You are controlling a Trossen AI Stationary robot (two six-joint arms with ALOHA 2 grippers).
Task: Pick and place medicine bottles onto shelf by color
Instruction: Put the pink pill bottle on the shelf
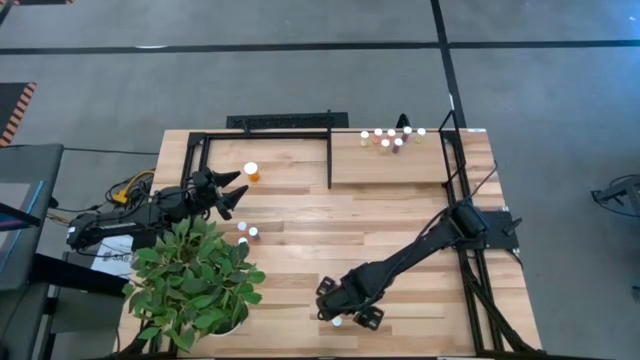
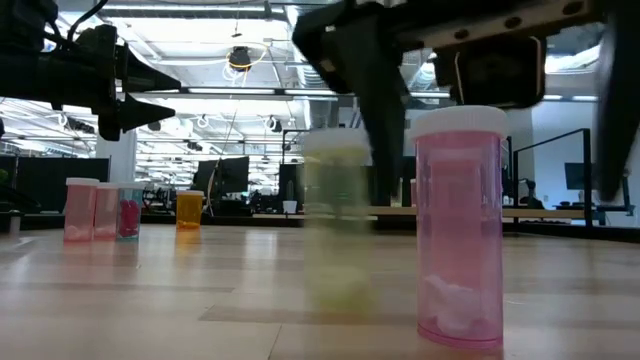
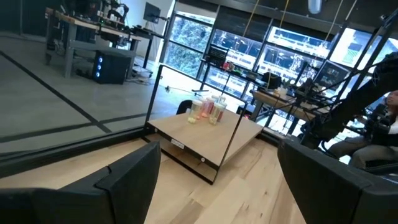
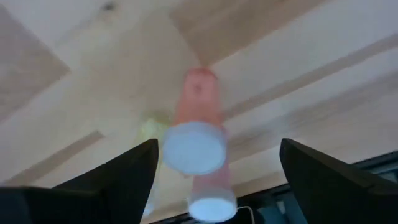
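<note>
A pink white-capped bottle [image 2: 460, 240] stands upright on the tabletop near the front edge, and a pale greenish bottle [image 2: 335, 225] shows blurred beside it. My right gripper [image 4: 217, 149] is open right above the pink bottle's cap [image 4: 194, 148], one finger on either side and apart from it. My left gripper [image 1: 228, 195] is open and empty at the table's left, close to the larger orange bottle [image 1: 251, 172]. Several small vials [image 1: 390, 137] stand at the far edge of the shelf board [image 1: 385, 168]. A few vials [image 1: 248, 232] stand on the tabletop near the plant.
A leafy potted plant [image 1: 195, 280] fills the near left corner, beside my left arm. Black frame bars [image 1: 330, 160] edge the shelf board and run along the table's far and right sides. Bare planks lie in the table's middle [image 1: 340, 225].
</note>
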